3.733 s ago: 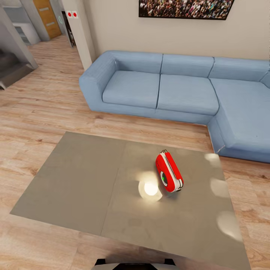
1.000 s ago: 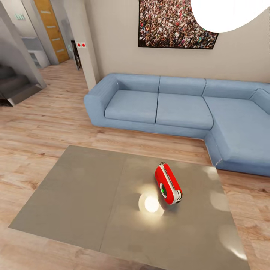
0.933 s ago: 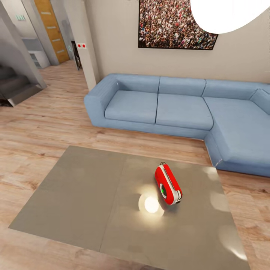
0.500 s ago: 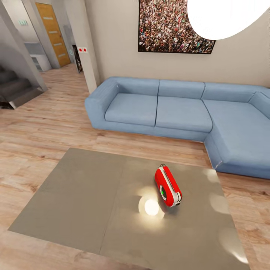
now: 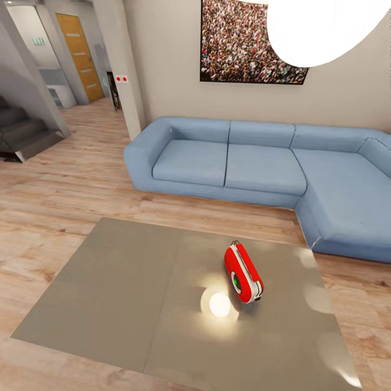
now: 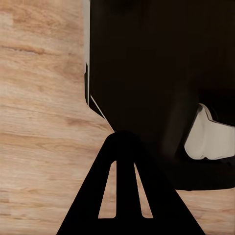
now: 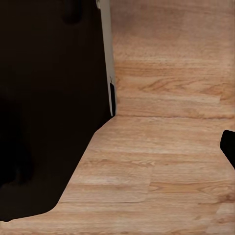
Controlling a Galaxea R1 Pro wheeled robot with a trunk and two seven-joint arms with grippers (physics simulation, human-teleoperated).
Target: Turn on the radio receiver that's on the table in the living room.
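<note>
Down by the floor, the left gripper (image 6: 125,196) is a black silhouette whose dark fingers meet at a point, so it looks closed on nothing. Of the right gripper (image 7: 228,147) just a dark tip pokes in at the frame edge; I cannot tell whether it is open. Dark robot bodywork (image 7: 49,98) hides much beside both, over light wood plank floor (image 7: 161,161).

The table (image 5: 108,288), glossy grey with a seam, is cut off at its near edge. The radio receiver (image 5: 243,272) lies right of the seam, beside a lamp glare. Behind are the blue sofa (image 5: 260,163), crowd picture (image 5: 239,43) partly hidden by the white pendant lamp (image 5: 320,27), and a far wooden door (image 5: 81,51). No writing is readable.
</note>
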